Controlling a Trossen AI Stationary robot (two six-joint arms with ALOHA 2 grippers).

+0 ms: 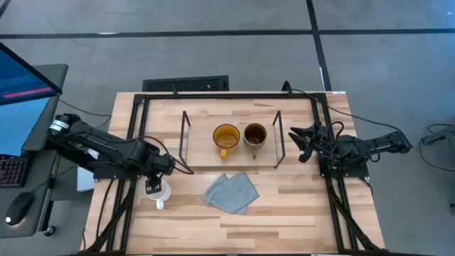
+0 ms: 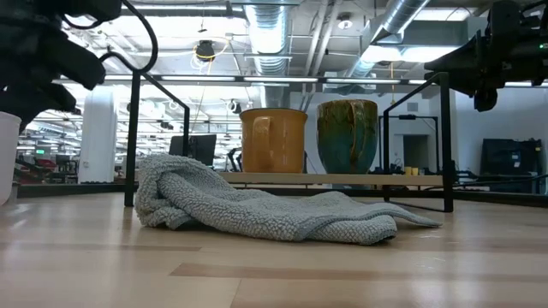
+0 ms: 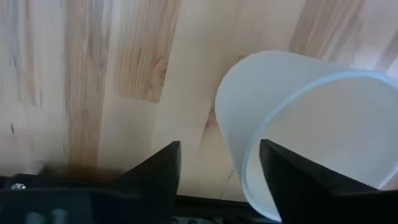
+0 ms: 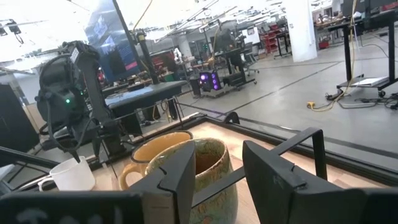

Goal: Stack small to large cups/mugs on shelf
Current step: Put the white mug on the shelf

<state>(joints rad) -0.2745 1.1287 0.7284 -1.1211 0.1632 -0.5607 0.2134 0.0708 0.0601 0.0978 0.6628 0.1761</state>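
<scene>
my left gripper (image 1: pixel 153 186) hangs open at the lower left of the high view, its fingers astride the rim of the white mug (image 1: pixel 162 193) on the table. my right gripper (image 1: pixel 302 141) waits open at the right. the yellow mug (image 1: pixel 226 137) and olive mug (image 1: pixel 255 134) stand side by side on the shelf (image 1: pixel 206 158), centre frame.

mugs (image 2: pixel 310 135): glossy glaze | cloth (image 2: pixel 257 210): nubby knit | shelf (image 1: pixel 202 158): pale wood, wire

The shelf (image 1: pixel 202 146)'s left part looks free; yellow mug (image 1: pixel 226 136), olive mug (image 1: pixel 254 134) fill its right, cloth (image 1: pixel 231 192) lying near.
</scene>
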